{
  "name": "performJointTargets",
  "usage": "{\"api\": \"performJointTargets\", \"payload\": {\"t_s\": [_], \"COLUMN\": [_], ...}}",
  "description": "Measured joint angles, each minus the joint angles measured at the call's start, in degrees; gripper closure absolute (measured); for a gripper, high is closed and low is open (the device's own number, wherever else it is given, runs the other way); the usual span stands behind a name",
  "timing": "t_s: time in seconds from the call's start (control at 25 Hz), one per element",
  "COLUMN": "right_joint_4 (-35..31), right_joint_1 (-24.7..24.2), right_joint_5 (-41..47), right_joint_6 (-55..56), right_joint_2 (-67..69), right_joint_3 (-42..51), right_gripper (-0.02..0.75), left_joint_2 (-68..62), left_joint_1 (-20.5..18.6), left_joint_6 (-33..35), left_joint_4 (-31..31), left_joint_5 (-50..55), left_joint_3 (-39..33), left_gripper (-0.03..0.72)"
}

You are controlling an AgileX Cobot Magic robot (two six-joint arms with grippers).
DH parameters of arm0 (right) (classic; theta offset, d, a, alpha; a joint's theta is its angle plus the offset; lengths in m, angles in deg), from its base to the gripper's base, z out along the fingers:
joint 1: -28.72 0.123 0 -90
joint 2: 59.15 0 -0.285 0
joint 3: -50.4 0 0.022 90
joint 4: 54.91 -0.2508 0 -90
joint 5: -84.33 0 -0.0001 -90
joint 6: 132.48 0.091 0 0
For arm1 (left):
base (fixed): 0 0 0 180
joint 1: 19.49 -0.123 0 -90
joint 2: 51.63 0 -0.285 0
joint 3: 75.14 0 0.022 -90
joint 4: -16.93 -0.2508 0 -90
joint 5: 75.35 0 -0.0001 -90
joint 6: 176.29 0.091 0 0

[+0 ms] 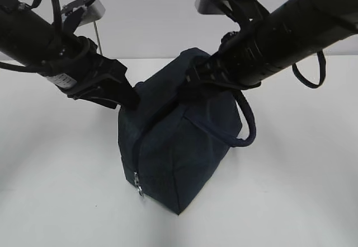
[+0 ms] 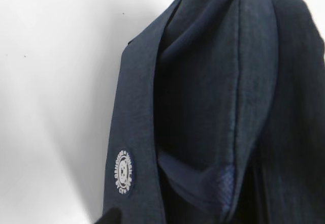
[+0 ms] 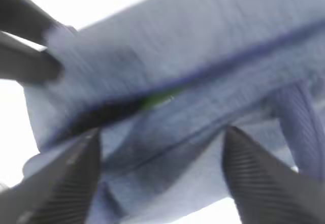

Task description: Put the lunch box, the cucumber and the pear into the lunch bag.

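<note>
The navy lunch bag (image 1: 179, 146) stands in the middle of the white table, its zipper pull (image 1: 138, 189) low on the front seam. My left gripper (image 1: 132, 100) is opening at the bag's upper left edge; in the right wrist view its two fingers (image 3: 35, 56) are at the fabric corner. My right gripper (image 3: 161, 131) is open, jaws wide apart over the bag's top (image 3: 203, 56). A blurred green sliver (image 3: 160, 99) shows in the dark opening slit, perhaps the cucumber. The lunch box and the pear are hidden.
The bag's padded handle (image 1: 248, 125) loops down its right side. A round white logo patch (image 2: 123, 171) sits on the fabric in the left wrist view. White table (image 1: 302, 191) surrounds the bag; a pale wall is behind.
</note>
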Motion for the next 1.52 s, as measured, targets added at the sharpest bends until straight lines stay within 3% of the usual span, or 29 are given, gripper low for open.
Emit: {"api": "performJointTargets", "payload": {"t_s": [0.12, 0.32, 0.6, 0.72, 0.84, 1.04, 1.24, 1.44, 1.52], "right_joint_4": [-2.5, -3.2, -9.9, -17.7, -26.4, -31.4, -29.6, -13.8, -10.5], "right_joint_1": [0.0, 0.0, 2.4, 7.6, 16.6, 32.3, 37.1, 37.3, 37.3], "right_joint_5": [-1.0, -2.6, -7.4, -14.1, -24.6, -42.9, -51.9, -58.9, -61.8], "right_joint_6": [-2.5, -4.5, -10.6, -16.8, -25.0, -28.7, -23.6, -3.6, 1.4], "right_joint_2": [-0.4, -5.0, -15.4, -19.3, -21.2, -19.5, -10.8, 1.0, 4.4], "right_joint_3": [-0.9, -0.4, 9.6, 17.9, 26.4, 34.8, 35.8, 35.8, 35.4], "right_gripper": [0.116, 0.150, 0.153, 0.153, 0.154, 0.154, 0.154, 0.177, 0.202], "left_joint_2": [0.7, 5.0, 14.0, 19.2, 22.9, 24.4, 24.8, 24.8, 24.8], "left_joint_1": [0.0, 0.0, 0.0, 0.0, 0.0, 0.0, 0.0, 0.0, 0.0], "left_joint_6": [2.3, 5.9, 15.7, 20.4, 23.4, 23.9, 24.0, 24.0, 24.0], "left_joint_4": [1.1, 2.0, 8.7, 13.8, 15.7, 16.0, 16.1, 16.2, 16.2], "left_joint_5": [-0.2, -3.0, -9.7, -13.8, -15.6, -16.1, -16.4, -16.5, -16.5], "left_joint_3": [0.0, -1.0, -11.4, -17.9, -22.5, -24.5, -24.5, -24.5, -24.5], "left_gripper": [0.266, 0.249, 0.246, 0.250, 0.253, 0.253, 0.253, 0.253, 0.253]}}
